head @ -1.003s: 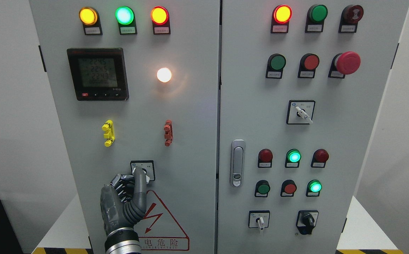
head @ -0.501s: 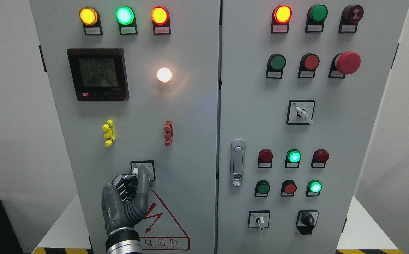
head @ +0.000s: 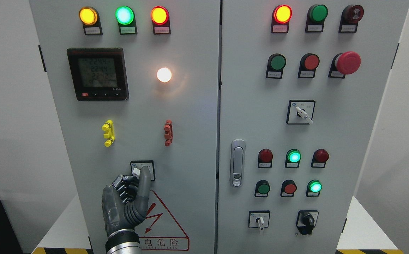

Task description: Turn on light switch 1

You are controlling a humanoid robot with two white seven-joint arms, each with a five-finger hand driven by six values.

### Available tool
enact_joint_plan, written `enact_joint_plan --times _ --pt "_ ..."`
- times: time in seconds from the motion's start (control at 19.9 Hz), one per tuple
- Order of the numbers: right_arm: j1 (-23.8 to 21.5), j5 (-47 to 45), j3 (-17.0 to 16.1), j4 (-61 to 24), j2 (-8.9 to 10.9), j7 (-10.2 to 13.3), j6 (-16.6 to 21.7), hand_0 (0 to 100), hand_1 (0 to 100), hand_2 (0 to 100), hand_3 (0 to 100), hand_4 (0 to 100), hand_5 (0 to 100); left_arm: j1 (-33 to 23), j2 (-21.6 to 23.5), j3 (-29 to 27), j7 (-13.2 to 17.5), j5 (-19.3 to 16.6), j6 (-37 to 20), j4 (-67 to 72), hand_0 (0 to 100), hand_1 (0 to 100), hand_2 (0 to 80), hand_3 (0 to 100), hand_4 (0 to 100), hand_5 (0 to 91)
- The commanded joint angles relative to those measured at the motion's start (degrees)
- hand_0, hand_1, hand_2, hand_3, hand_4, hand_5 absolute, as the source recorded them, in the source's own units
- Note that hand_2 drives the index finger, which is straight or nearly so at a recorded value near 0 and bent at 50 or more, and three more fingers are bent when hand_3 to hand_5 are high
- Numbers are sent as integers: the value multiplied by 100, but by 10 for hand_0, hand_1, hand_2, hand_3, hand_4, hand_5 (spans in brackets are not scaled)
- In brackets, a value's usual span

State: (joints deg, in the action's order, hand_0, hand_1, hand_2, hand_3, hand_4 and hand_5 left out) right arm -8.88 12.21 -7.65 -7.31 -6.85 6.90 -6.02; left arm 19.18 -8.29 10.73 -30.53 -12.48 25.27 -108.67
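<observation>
1. The light switch [head: 142, 170] is a small rotary selector on a black-framed plate, low on the left door of the grey cabinet [head: 190, 141], just above the red warning triangle [head: 163, 220].
2. Its white knob sticks out at the upper left of the plate, tilted to the left, and a finger covers most of the rest.
3. The left hand [head: 126, 201] rises from the bottom edge with one grey finger stretched straight up and its tip lying on the switch beside the knob; the other fingers are curled into the palm, and nothing is clasped.
4. Higher on the same door, a yellow clip [head: 108, 133] and a red clip [head: 168, 132] sit well apart.
5. Above them are a dark digital meter [head: 97, 74] and a round white lamp [head: 164, 74], which is lit.
6. Along the top, three indicator lamps glow yellow, green and orange-red.
7. The right door carries a silver door handle [head: 238, 163] near its left edge, plus further buttons, selectors and a red mushroom button [head: 348, 62].
</observation>
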Motion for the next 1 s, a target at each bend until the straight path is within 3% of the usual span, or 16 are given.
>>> enact_joint_plan --times 0.0,0.15,0.35,0.55,0.7,0.85,0.95 --pt "0 0 0 1 0 -5 4 54 0 0 0 0 0 -247 38 -1 21 0 -31 -92 136 366 657 941 911 838" --pt "0 0 0 1 0 4 4 53 0 0 0 0 0 -485 64 8 38 9 -170 -268 132 367 661 945 915 839" --pt "0 0 0 1 0 -4 4 54 0 0 0 0 0 -889 117 -1 196 0 -802 -277 131 361 669 961 924 841" --pt "0 0 0 1 0 4 4 54 0 0 0 0 0 -1792 240 -193 696 17 -2014 -225 92 361 679 980 937 843" --pt "0 -8 0 1 0 -5 4 54 0 0 0 0 0 -2723 380 -694 1092 201 -2892 108 72 352 676 999 946 847" --pt "0 0 0 1 0 4 4 53 0 0 0 0 0 -3577 696 -1116 1233 501 -4157 941 61 326 664 999 962 851" --pt "0 -8 0 -7 0 4 4 54 0 0 0 0 0 -4052 951 -1179 1312 545 -4660 1548 38 317 638 966 961 835"
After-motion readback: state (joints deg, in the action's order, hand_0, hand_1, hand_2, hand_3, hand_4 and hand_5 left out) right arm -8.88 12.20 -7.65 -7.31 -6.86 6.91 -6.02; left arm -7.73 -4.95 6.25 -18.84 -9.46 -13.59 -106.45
